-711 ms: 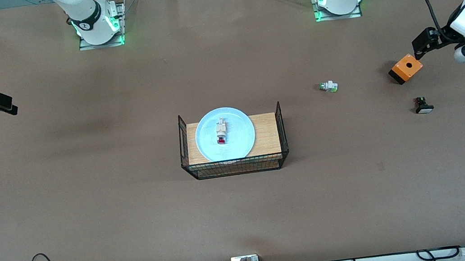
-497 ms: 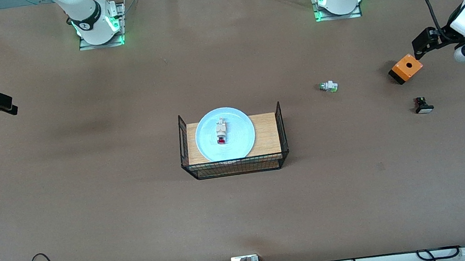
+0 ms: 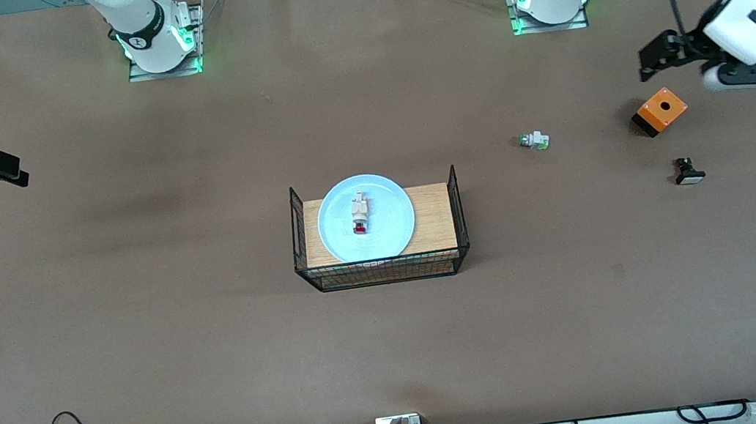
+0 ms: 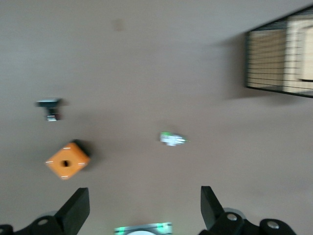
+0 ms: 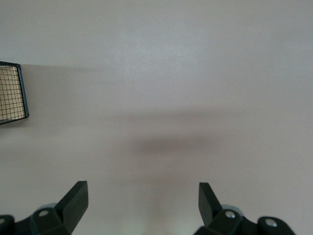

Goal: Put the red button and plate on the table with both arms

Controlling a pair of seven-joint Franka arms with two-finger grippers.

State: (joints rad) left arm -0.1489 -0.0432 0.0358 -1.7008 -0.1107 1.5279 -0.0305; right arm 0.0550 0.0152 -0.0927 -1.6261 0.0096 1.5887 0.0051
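The red button (image 3: pixel 360 214), a whitish body with a red cap, lies on the pale blue plate (image 3: pixel 395 232). The plate sits on the wooden top of a black wire rack (image 3: pixel 438 222) at the middle of the brown table (image 3: pixel 140 312). My left gripper (image 3: pixel 656 58) is open and empty, up in the air over the table at the left arm's end, beside the orange box; its fingers (image 4: pixel 78 208) show in the left wrist view. My right gripper (image 3: pixel 2 172) is open and empty over bare table at the right arm's end; its fingers (image 5: pixel 76 198) show in the right wrist view.
An orange box (image 3: pixel 660 110) with a hole, a black part with a white cap (image 3: pixel 688 171) and a white part with a green tip (image 3: pixel 534 140) lie toward the left arm's end. The rack's corner (image 5: pixel 12 93) shows in the right wrist view. Cables run along the table's near edge.
My left gripper has moved toward the middle of the table. The right arm, the plate and the button have not moved.
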